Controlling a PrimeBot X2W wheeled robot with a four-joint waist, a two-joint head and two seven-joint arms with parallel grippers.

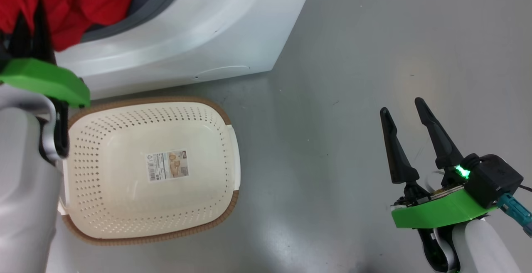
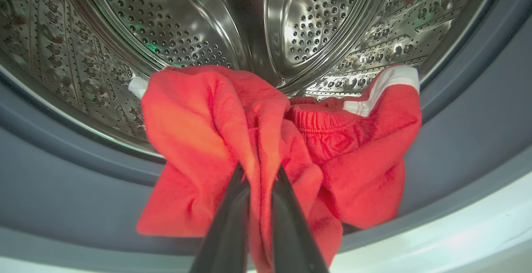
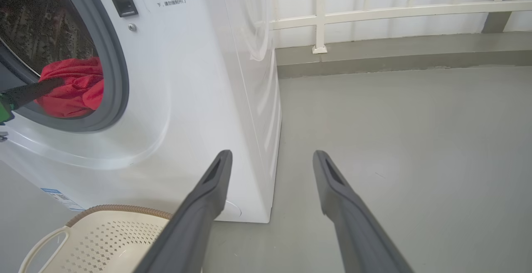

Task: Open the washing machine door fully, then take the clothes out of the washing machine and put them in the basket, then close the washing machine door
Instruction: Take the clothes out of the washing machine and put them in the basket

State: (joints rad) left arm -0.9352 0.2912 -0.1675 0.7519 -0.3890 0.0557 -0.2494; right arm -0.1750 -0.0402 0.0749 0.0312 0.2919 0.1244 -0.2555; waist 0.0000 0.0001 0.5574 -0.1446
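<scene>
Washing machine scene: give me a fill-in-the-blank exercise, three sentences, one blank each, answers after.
1. The left gripper is shut on the ____ clothes at the washing machine mouth.
2. The right gripper, above the floor, is ____ and holds nothing.
3. The basket has a paper ____ on its bottom.
Missing words: red; open; sticker.
</scene>
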